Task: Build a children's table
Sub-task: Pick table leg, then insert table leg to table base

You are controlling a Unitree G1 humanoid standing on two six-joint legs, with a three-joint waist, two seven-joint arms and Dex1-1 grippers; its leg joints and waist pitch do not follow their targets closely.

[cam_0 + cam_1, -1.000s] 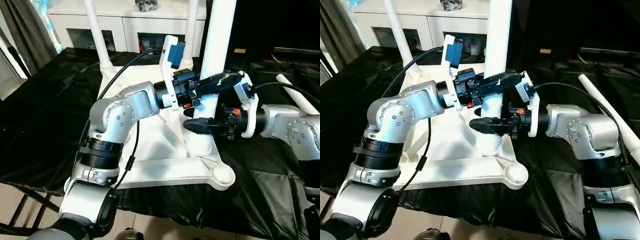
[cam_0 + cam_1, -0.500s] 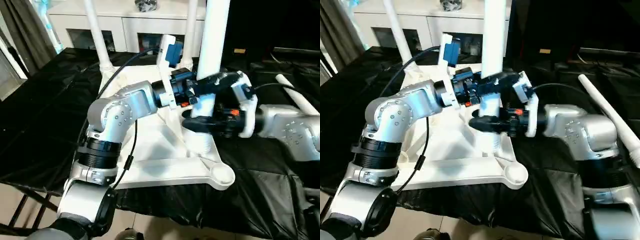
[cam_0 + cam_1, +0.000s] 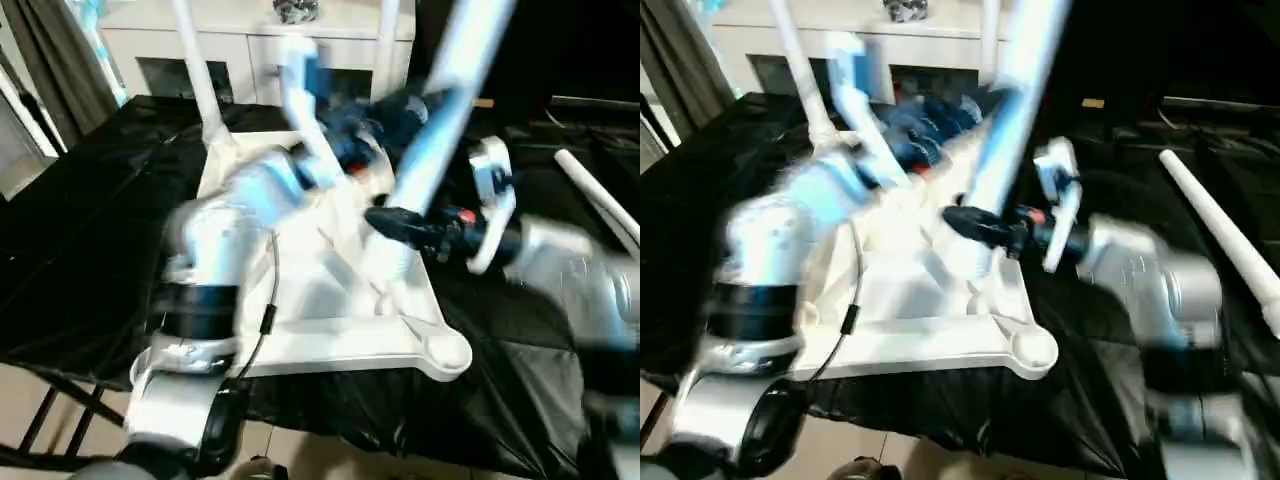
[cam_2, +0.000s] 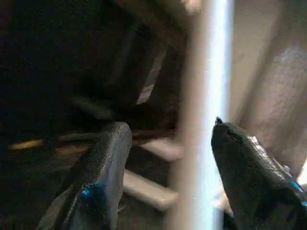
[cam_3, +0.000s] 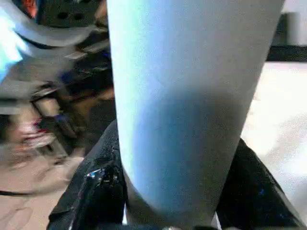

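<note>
Tabletop [image 3: 330, 300] lies underside up on the black-covered table [image 3: 90, 230], near its front edge. Leg [image 3: 430, 150] w/ its foot at the tabletop's near right corner area, leaning hard to the right, top end up past the frame.

R gripper [image 3: 392, 222] low on that leg, just above the tabletop; in the R wrist view both black fingers [image 5: 96, 191] hug the tube, jaws pinching the leg.

L gripper [image 4: 168, 158] higher up the same leg; jaws spread, leg passes between them close to one finger [image 4: 249, 172], gap to the other.

Two more legs [image 3: 195, 65] stand upright at the tabletop's far corners. Loose leg [image 3: 1220, 235] lies on the table, right of the tabletop.
</note>
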